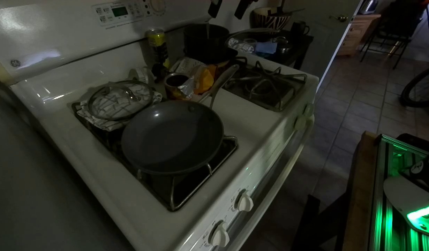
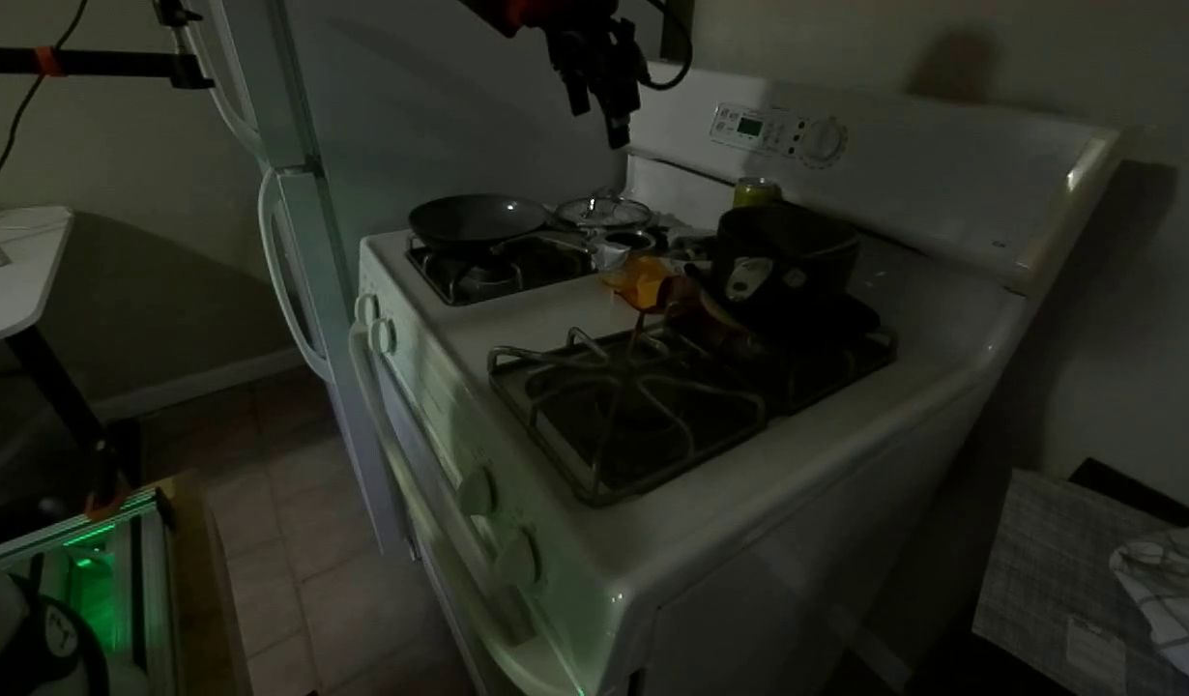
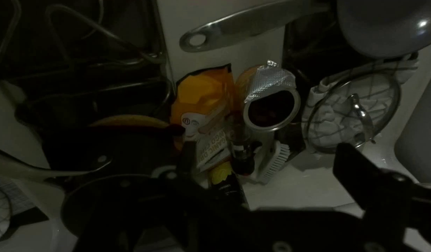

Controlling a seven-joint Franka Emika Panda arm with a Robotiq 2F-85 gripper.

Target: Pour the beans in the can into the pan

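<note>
The gripper (image 2: 599, 126) hangs high over the white stove (image 1: 249, 115), its two fingers (image 3: 357, 175) spread wide. Well below it the opened can (image 1: 172, 91) stands upright on the stovetop, its foil lid (image 3: 271, 84) peeled back to one side. In the wrist view the can's mouth falls between the fingertips and towards the near side, well apart from both. The beans (image 3: 266, 113) are in the can, a dark reddish mass too dim for me to pick out singly. Facing the stove from its front, I find the frying pan (image 1: 172, 137) near and left, its handle (image 3: 243, 28) reaching right. An orange pouch (image 3: 203, 105) is just right of the can; a glass lid (image 3: 363, 115) on a checked cloth (image 3: 404, 71) sits left, the black pot (image 2: 817, 256) far and right.
</note>
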